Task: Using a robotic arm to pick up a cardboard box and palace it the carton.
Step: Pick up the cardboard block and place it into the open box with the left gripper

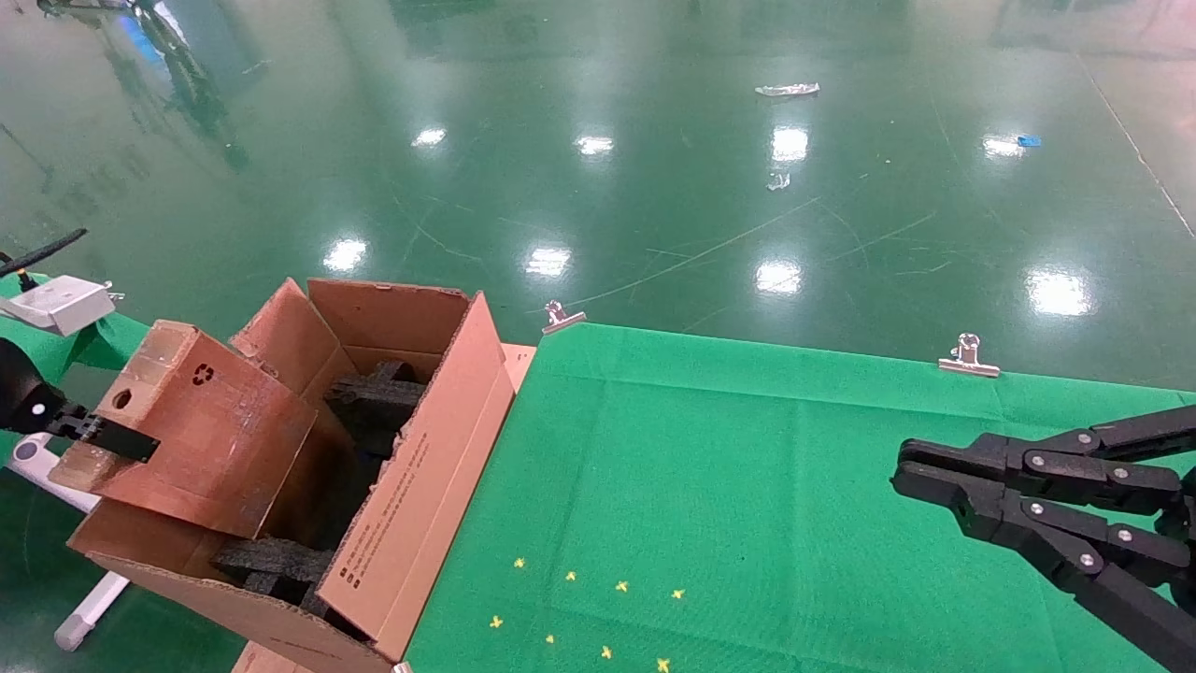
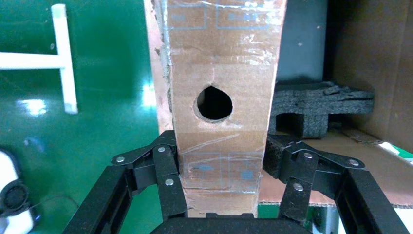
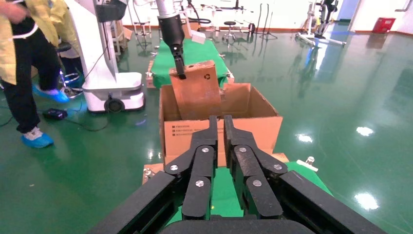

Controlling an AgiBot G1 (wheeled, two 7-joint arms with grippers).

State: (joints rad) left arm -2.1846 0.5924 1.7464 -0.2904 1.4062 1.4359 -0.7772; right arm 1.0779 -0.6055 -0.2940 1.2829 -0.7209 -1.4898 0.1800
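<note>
The left hand (image 2: 221, 204) is pinching the cardboard box (image 1: 201, 425), recycling symbol showing, tilted over the carton (image 1: 411, 486); black foam (image 1: 374, 397) is sitting beneath it. The right hand (image 1: 911, 477) is hovering pressed together over the desk (image 1: 747, 486).

Looks like a robotics lab or test hall: glossy green painted floor (image 1: 654, 168) everywhere, a table under clipped-down green cloth (image 1: 747, 486), another wheeled white robot base (image 3: 109, 92) parked nearby, stands and gear along the back wall, plus someone in a yellow coat (image 3: 29, 44) and blue shoe covers (image 3: 36, 139).
</note>
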